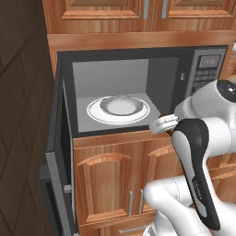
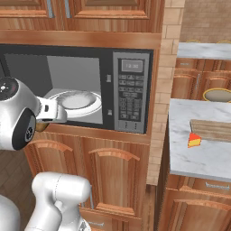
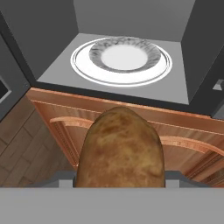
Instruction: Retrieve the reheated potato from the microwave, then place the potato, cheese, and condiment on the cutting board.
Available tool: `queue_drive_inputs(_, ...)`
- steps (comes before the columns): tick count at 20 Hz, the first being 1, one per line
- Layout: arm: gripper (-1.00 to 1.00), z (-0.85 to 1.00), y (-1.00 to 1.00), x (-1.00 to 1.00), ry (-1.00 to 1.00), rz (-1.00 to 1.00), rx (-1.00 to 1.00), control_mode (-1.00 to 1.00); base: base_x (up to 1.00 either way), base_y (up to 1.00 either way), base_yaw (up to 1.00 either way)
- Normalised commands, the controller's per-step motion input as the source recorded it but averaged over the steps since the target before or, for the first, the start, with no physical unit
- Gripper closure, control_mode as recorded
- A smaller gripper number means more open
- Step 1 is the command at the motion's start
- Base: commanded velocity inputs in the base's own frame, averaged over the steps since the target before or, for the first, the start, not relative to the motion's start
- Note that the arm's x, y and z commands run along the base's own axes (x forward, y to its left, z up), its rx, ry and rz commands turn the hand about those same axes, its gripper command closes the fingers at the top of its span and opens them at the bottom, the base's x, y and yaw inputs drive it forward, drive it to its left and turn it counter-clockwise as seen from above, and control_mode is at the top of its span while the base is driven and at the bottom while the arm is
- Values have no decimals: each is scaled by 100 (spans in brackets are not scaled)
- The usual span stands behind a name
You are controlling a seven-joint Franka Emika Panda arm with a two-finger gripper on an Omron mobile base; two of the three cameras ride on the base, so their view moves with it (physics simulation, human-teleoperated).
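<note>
Inside the wall of wood cabinets: the microwave (image 1: pixel 138 87) sits built in, door swung wide to the left, grey cavity lit and open.

Microwave contents: a white round plate (image 1: pixel 118 109) on the cavity floor, bare; no potato on it.

Worktop: a pale marble worktop (image 2: pixel 198 158) stands to the right of the microwave, past a brick pillar.

Cutting board: the cutting board (image 2: pixel 212 129) lies toward the back right of that worktop, running off the picture's right edge, nothing seen on the part that shows.

Arm: the white arm reaches up in front of the microwave's lower edge, its wrist just outside the opening.

Gripper: the gripper (image 3: pixel 120 186) is clamped on the potato, jaws partly apart around its width; the finger tips themselves are mostly hidden behind it.

Potato: the potato (image 3: pixel 121 151), brown and rough, is held between the jaws, outside the cavity and in front of the cabinet door below it, well clear of the plate.

Cheese: the cheese (image 2: pixel 194 140) rests on the worktop just beside the near left corner of the cutting board, seemingly not on it, though whether it touches the edge I cannot tell.

Condiment: not made out from where I stand.

Progress: by my reckoning the retrieval is done; carrying the potato to the board, then moving the cheese and the condiment, all remain.
</note>
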Motion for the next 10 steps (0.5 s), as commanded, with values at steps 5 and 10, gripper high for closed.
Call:
queue_drive_inputs(5,100,0,0,0,0,0,0,-100,0,0,0)
queue_drive_inputs(10,100,0,0,0,0,0,0,100,0,0,0)
